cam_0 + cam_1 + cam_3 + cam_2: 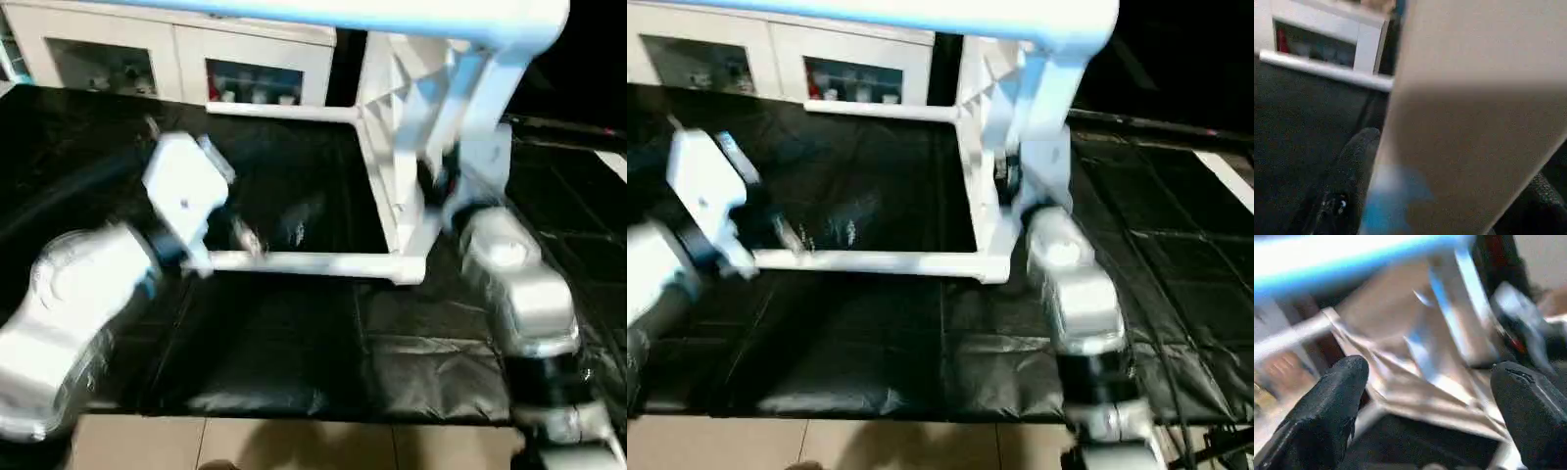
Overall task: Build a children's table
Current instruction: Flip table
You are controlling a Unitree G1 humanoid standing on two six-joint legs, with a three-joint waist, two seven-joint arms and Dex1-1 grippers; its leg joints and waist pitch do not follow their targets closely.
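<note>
Left eye view: table point(411, 127) lies on its side on black sheet point(294, 343) — legs point left. Right gripper point(441, 191) at table's corner, fingers around a thick white part, grip unsure. Left gripper point(1430, 396) wide apart, empty — near low leg point(304, 262), table just ahead.

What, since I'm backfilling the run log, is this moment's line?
table: on its side | left gripper: open, empty, by near leg | right gripper: at tabletop, grip unclear
</note>
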